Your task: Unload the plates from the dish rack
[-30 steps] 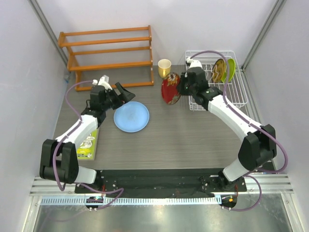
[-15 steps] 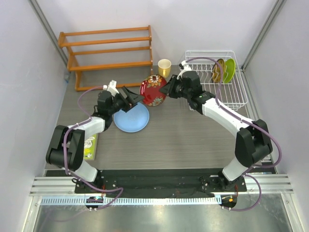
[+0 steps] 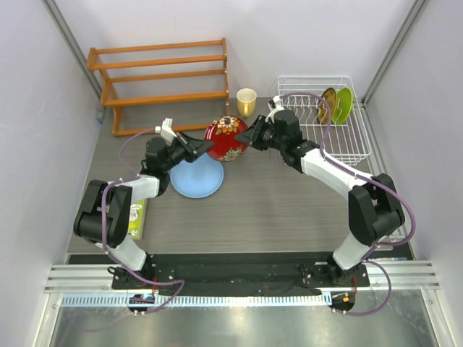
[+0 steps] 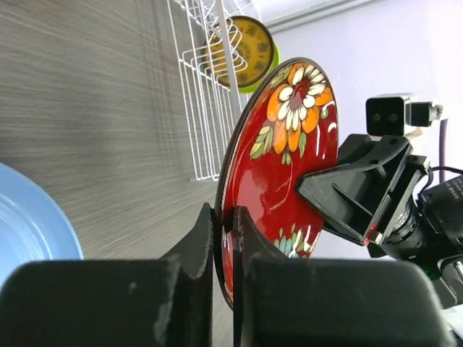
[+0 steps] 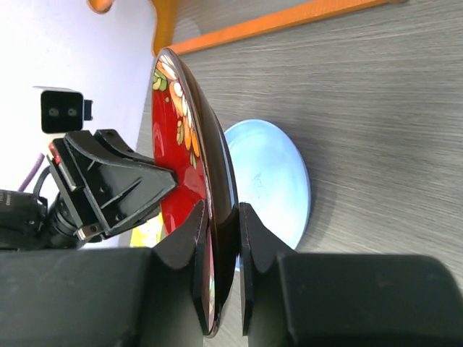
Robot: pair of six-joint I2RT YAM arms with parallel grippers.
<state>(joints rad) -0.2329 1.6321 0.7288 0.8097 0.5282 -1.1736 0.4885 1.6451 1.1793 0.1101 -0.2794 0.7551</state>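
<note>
Left end effector (image 3: 205, 146): yours is clamped on the red plate (image 3: 227, 137) rim | right end effector (image 3: 250, 136): clamped on the opposite rim | red plate: held between both arms, by the far edge of the light blue plate (image 3: 194, 179), which lies flat on the counter (image 3: 275, 202) | yellow-brown plate (image 3: 327, 105), lime green plate (image 3: 345, 103): standing in the dish rack (image 3: 356, 142)
</note>
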